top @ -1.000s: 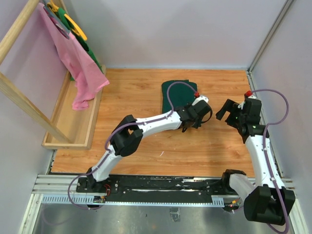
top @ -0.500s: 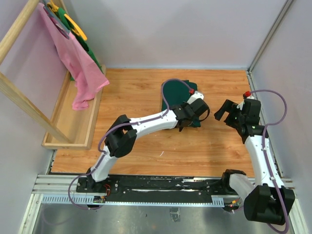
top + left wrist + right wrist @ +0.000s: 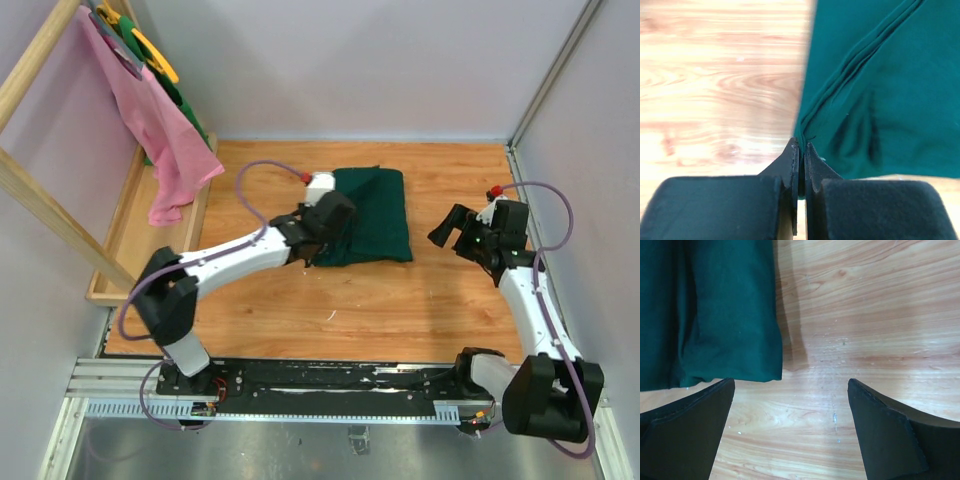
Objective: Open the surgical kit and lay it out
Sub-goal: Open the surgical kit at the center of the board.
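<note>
The dark green cloth wrap (image 3: 375, 210) lies folded on the wooden bench (image 3: 400, 300), toward the back and about midway across. The left gripper (image 3: 800, 147) is closed tight on the wrap's near left corner, with creases running away from the pinch across the fabric. The right gripper (image 3: 791, 383) hangs with its jaws wide apart over bare wood just beside the wrap's near right corner, holding nothing.

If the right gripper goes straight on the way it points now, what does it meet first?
The right gripper would probably meet the bare wooden table first, just beside a corner of the dark green cloth wrap. Depth is unclear; one finger might brush the cloth.
</note>
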Motion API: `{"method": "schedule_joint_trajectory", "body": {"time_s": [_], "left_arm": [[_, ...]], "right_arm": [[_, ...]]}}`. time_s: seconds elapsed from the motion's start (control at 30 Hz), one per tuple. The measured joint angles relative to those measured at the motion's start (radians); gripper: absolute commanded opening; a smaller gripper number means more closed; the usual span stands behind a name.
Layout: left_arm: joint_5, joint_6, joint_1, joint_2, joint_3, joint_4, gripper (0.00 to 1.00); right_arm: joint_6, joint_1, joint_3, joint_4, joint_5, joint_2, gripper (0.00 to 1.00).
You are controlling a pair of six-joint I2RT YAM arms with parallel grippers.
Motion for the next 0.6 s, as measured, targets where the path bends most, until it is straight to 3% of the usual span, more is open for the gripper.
{"method": "schedule_joint_trajectory", "body": {"time_s": [0.13,0.27,0.3,0.43,0.5,0.6], "left_arm": [[-0.02,-0.065,0.099,-0.195,-0.209,0.062,0.0],[-0.021,-0.111,0.165,-0.326,-0.389,0.117,0.06],[-0.018,-0.121,0.182,-0.341,-0.425,0.128,0.14],[-0.005,-0.146,0.242,-0.351,-0.54,0.173,0.61],[-0.006,-0.15,0.274,-0.351,-0.58,0.183,0.79],[0.0,-0.154,0.306,-0.361,-0.614,0.196,0.84]], "right_arm": [[-0.012,0.034,0.001,0.014,-0.046,0.063,0.97],[-0.055,0.2,0.058,-0.013,-0.029,0.13,0.97],[-0.072,0.262,0.096,-0.031,-0.002,0.157,0.97],[-0.12,0.464,0.233,-0.066,0.103,0.261,0.93],[-0.143,0.568,0.303,-0.086,0.18,0.323,0.9],[-0.174,0.702,0.4,-0.13,0.295,0.431,0.88]]}}
